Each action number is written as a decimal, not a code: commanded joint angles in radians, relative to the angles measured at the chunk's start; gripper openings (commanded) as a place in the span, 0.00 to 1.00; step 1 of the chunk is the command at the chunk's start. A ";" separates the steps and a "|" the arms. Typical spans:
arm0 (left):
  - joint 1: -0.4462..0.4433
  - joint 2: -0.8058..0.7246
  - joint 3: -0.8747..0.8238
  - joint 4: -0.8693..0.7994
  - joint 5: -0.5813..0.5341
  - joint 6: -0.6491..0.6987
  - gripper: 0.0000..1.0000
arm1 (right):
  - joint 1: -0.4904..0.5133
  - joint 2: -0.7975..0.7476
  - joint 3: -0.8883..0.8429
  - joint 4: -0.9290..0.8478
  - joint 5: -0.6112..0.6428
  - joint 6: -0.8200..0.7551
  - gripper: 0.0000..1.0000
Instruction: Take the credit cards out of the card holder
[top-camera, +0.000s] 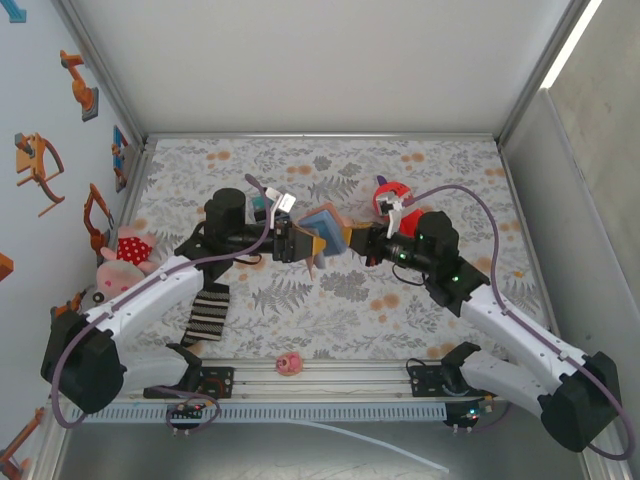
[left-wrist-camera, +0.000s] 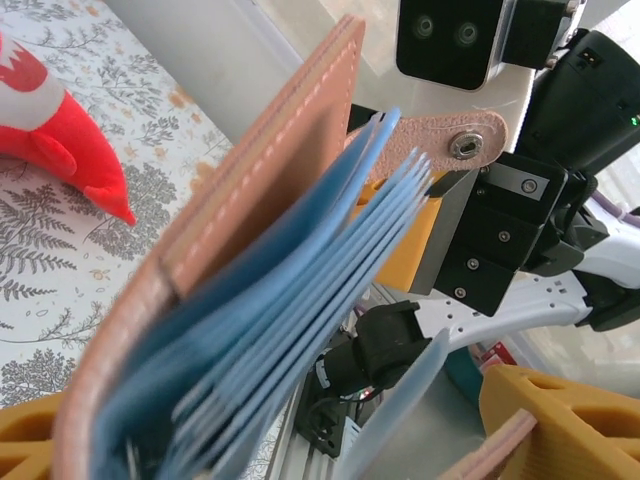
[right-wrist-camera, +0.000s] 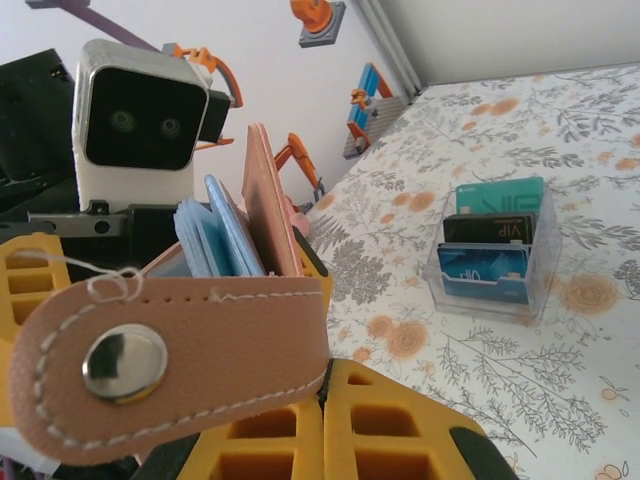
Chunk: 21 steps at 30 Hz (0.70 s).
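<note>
Card holder in midair between both arms.
I see right fingers pinching its snap tab, left fingers spread either side of its blue leaves; the right wrist view adds a clear card box.

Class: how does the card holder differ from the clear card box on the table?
The card holder is tan leather with blue inner leaves; the clear card box is see-through plastic. The card holder is up in the air, fanned open; the clear card box stands on the table. Both show blue.
</note>
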 joint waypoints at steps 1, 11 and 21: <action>-0.001 -0.001 0.008 0.010 -0.015 -0.011 0.87 | 0.002 -0.012 -0.001 0.062 0.073 0.030 0.00; -0.015 -0.001 0.011 0.004 -0.146 0.000 0.84 | 0.002 -0.025 -0.005 0.063 0.122 0.048 0.00; -0.056 -0.023 0.043 -0.109 -0.424 0.071 0.78 | 0.003 -0.028 -0.002 0.064 0.120 0.051 0.00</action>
